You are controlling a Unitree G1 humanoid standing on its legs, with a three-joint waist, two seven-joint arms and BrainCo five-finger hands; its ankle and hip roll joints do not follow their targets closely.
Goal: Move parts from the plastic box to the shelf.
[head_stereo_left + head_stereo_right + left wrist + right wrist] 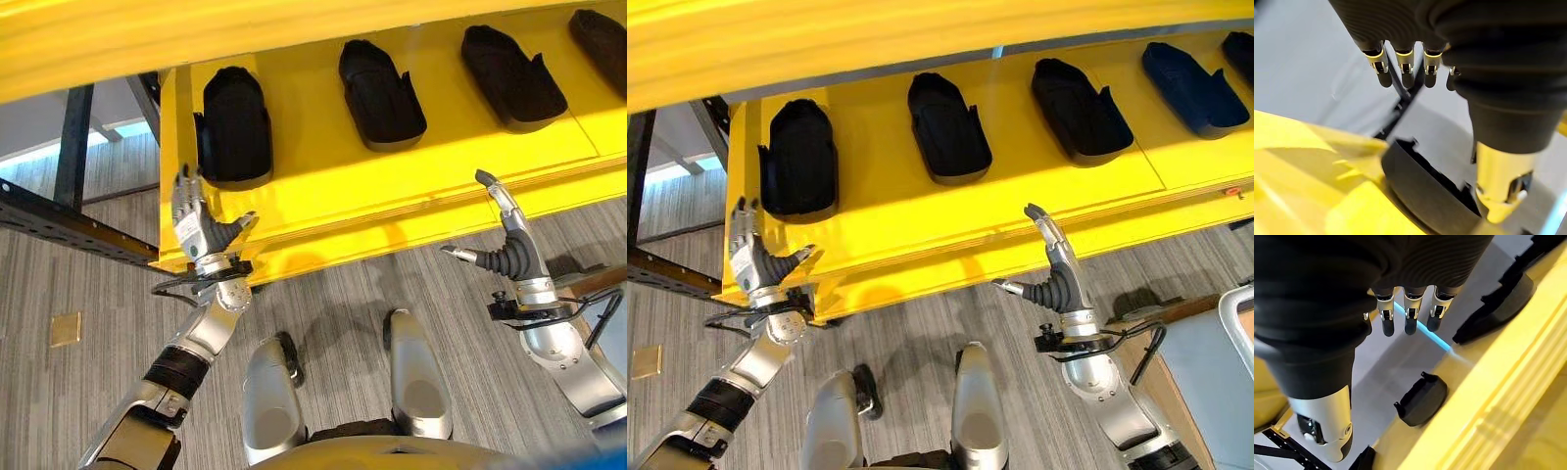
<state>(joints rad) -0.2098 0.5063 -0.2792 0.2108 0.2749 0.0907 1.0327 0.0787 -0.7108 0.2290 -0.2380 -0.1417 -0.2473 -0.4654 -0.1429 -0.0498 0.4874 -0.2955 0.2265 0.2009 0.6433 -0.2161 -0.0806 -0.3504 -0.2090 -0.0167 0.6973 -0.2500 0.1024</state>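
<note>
Your left hand had its fingers straight and empty, tips just short of the leftmost black part on the yellow shelf, lying lengthwise away from them. Right hand was spread too.

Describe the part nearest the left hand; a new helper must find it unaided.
Start at the long yellow shelf with its row of black moulded plastic parts. Go to the shelf's left end, above the open left hand. The part there is the row's last one, beside the shelf's corner.
</note>
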